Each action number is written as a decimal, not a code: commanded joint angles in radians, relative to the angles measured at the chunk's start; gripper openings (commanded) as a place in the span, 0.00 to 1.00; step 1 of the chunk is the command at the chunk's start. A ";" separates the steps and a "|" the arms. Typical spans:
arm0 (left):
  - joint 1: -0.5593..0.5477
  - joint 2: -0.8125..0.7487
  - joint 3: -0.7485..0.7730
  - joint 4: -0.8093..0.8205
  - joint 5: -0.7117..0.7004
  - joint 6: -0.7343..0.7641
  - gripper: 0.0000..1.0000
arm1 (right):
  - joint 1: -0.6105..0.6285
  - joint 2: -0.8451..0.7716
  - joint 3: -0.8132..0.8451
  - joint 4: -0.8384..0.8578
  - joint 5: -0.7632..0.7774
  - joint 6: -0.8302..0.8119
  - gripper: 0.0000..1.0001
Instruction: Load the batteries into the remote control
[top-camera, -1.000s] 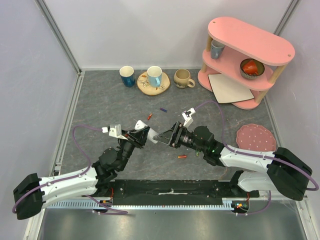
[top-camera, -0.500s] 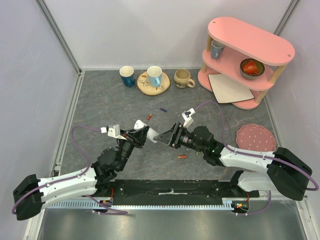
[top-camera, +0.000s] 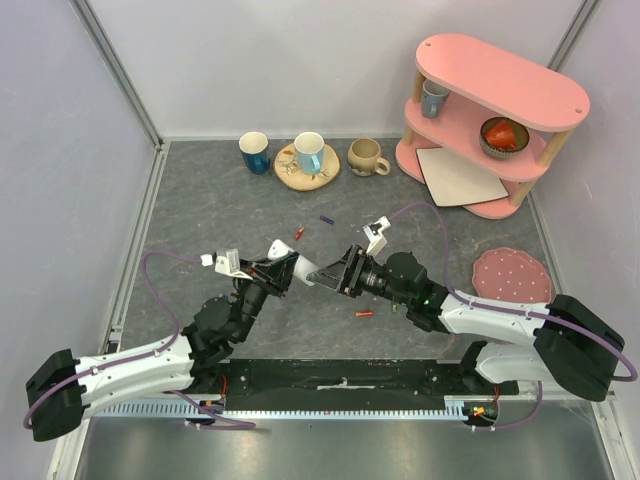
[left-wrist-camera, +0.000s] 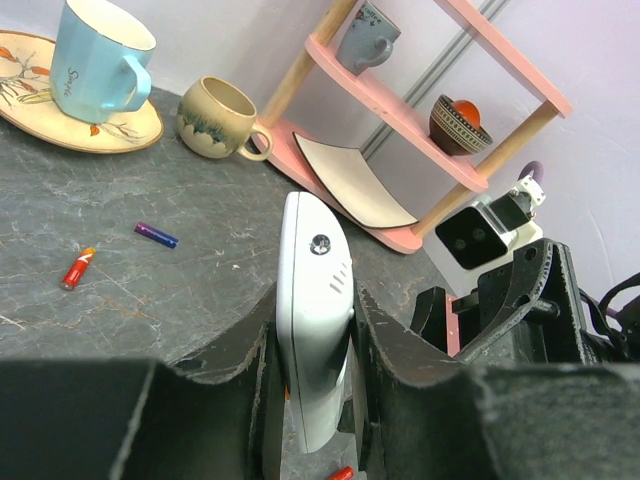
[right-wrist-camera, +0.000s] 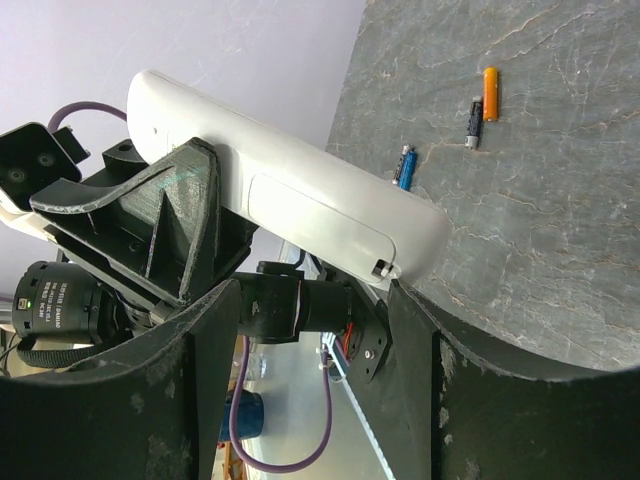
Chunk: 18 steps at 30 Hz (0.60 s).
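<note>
My left gripper (left-wrist-camera: 315, 300) is shut on the white remote control (left-wrist-camera: 312, 290) and holds it on edge above the table, one end pointing at the right arm. In the right wrist view the remote control (right-wrist-camera: 300, 190) shows its back with the battery cover shut. My right gripper (right-wrist-camera: 310, 300) is open just below that end, one fingertip (right-wrist-camera: 397, 290) right at the cover's latch. From above, the left gripper (top-camera: 280, 268) and right gripper (top-camera: 337, 273) meet at mid-table. Loose batteries lie on the table: red-orange (top-camera: 298, 234), purple (top-camera: 326, 219), red (top-camera: 365, 314).
A dark blue cup (top-camera: 254, 152), a light blue mug on a plate (top-camera: 309, 152) and a beige mug (top-camera: 366, 157) stand along the back. A pink shelf (top-camera: 490, 120) with a white card (top-camera: 458, 176) fills the back right; a pink round mat (top-camera: 511, 275) lies right.
The left gripper has held the remote in place, so its end is still at the right gripper's open jaws. The batteries on the table have not moved.
</note>
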 joint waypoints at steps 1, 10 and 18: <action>0.003 0.000 0.026 0.045 0.008 -0.019 0.02 | -0.006 -0.007 0.018 0.018 0.015 -0.018 0.68; 0.002 -0.022 -0.004 0.083 0.052 -0.039 0.02 | -0.017 -0.007 0.020 0.017 0.019 -0.018 0.68; 0.003 -0.028 -0.023 0.107 0.078 -0.052 0.02 | -0.020 0.001 0.020 0.040 0.013 -0.010 0.68</action>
